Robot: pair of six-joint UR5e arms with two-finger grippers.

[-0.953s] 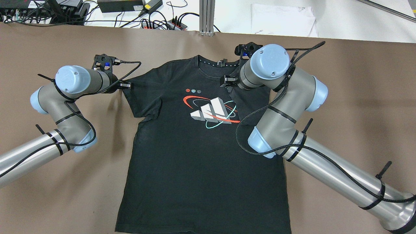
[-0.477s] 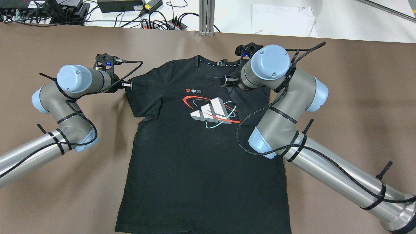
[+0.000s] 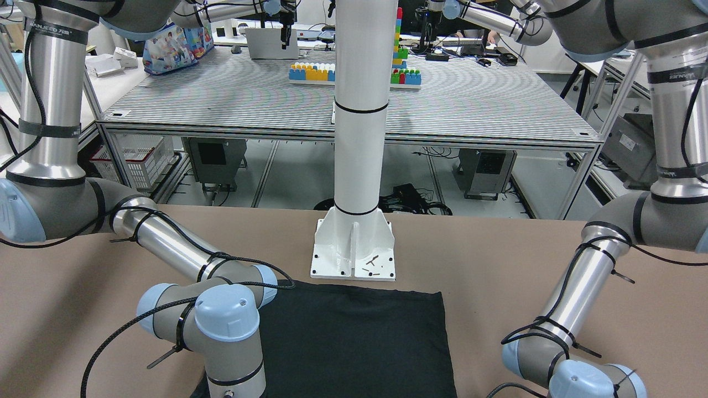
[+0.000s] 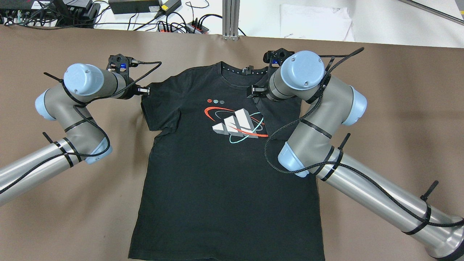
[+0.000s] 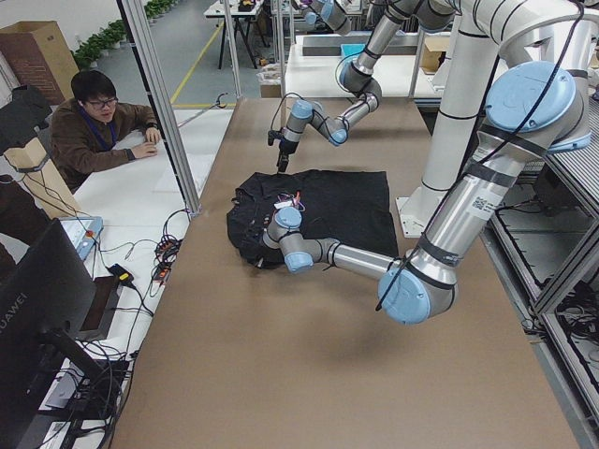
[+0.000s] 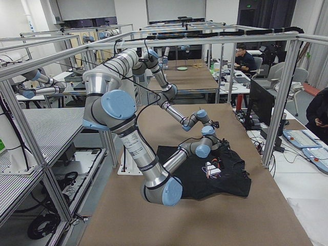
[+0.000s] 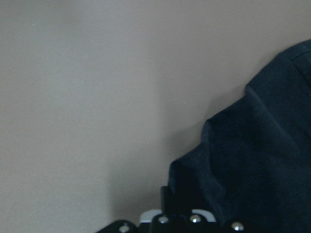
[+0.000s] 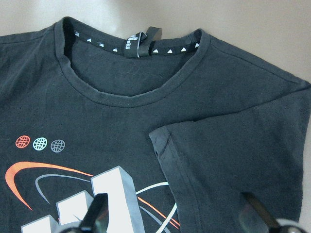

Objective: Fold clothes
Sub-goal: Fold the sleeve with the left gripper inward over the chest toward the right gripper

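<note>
The clothes point(image 4: 217, 174) are one black T-shirt with a white three-stripe logo point(image 4: 235, 125), lying face up on the brown table point(image 4: 380, 108). My left gripper point(image 4: 144, 90) is at the outer edge of its left sleeve and shut on the hem. In the left wrist view the sleeve fabric point(image 7: 262, 160) rises in a ridge up to the fingers. My right gripper point(image 4: 255, 91) hovers open over the other sleeve point(image 8: 233, 160), which lies folded in across the chest below the collar point(image 8: 131, 92). Its two fingertips point(image 8: 99, 201) stand wide apart, holding nothing.
A white post base point(image 3: 354, 249) is bolted to the table just behind the shirt's hem point(image 3: 354, 342). Cables and power strips point(image 4: 174, 25) and a white sheet point(image 4: 315, 21) lie beyond the far edge. A person point(image 5: 103, 122) sits at a side desk.
My left gripper has moved only slightly and has closed on the sleeve edge. The right gripper has shifted only slightly and stays open.
</note>
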